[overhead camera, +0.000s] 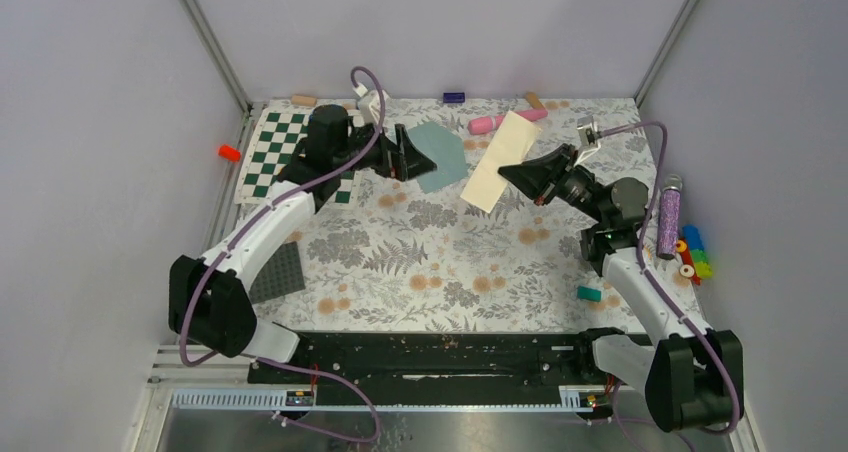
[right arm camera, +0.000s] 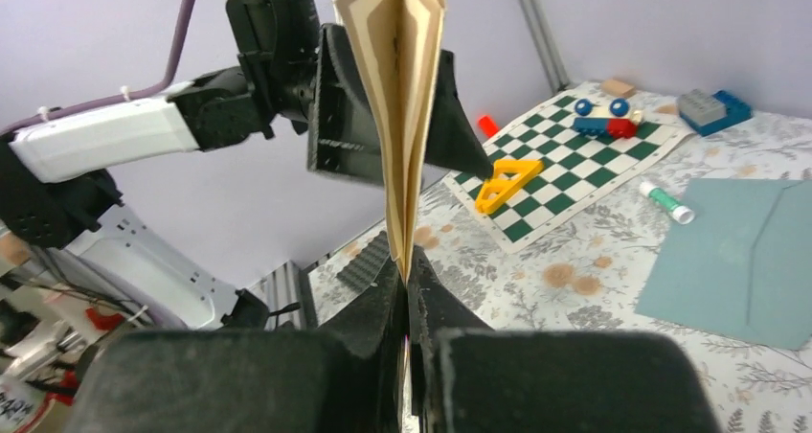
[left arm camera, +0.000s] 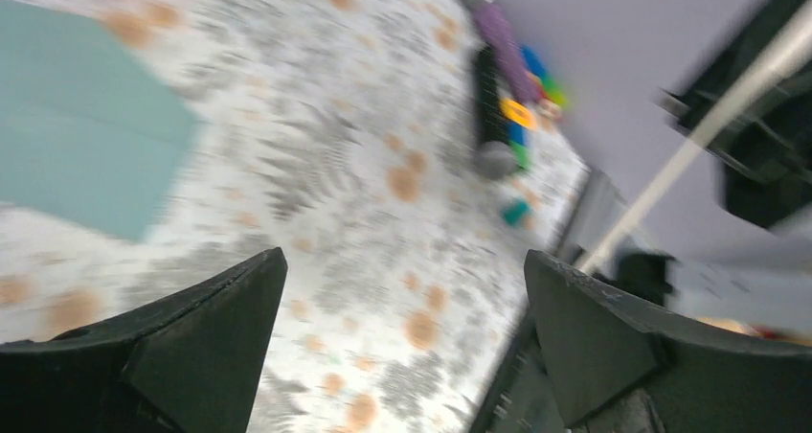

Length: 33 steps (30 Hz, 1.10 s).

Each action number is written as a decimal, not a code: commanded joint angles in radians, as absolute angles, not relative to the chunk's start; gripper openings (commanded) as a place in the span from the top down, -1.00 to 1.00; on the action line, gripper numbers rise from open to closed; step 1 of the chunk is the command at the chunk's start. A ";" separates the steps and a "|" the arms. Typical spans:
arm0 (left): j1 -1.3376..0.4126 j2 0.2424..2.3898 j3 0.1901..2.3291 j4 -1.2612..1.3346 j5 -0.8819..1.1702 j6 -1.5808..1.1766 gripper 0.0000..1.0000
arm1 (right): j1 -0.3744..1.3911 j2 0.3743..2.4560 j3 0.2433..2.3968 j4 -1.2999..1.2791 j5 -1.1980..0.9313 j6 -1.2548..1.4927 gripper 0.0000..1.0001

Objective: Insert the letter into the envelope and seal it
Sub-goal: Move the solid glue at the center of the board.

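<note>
The right gripper was clenched on the near edge of the letter, which the right wrist view showed folded and standing on edge above the jaws, clear of the worktop; the left gripper stood released, jaws spread wide with nothing between them, just left of the envelope. The envelope lay flat at the far middle, between the two grippers, with its point towards the back wall; whether its pocket gaped could not be told.

The step in hand looked like carrying the folded letter to the envelope's mouth; to do it well the right arm would probably need to lay the sheet down from its upright edge to nearly flat, lead with the folded edge so the leaves did not splay, and slide it in low along the paper; the left gripper, being free, seemed best placed to pin or lift the envelope so that it did not skate away.

The room was tight there; the grippers faced each other closely across the envelope, a pink object lay just beyond the letter's far end, and the chequered board was to the left. The open patterned worktop nearer the arms gave the freest space for swinging the sheet down.
</note>
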<state>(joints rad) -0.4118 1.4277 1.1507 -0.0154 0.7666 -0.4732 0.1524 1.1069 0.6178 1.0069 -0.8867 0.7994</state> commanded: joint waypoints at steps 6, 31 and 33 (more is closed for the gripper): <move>-0.393 1.613 1.446 -0.274 0.147 -0.052 -0.97 | 0.129 0.954 0.651 0.763 -0.780 0.509 1.00; -0.414 2.299 2.059 -0.519 -0.367 0.132 -0.97 | 0.075 0.994 0.642 0.758 -0.831 0.479 1.00; -0.414 2.309 2.057 -0.514 -0.381 0.141 -0.97 | 0.075 0.998 0.642 0.759 -0.833 0.480 1.00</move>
<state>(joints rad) -0.4107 2.2871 2.0125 -0.5430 -0.3111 0.1070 0.0822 0.9947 0.6193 0.7303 -0.8062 0.4965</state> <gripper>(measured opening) 0.986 0.019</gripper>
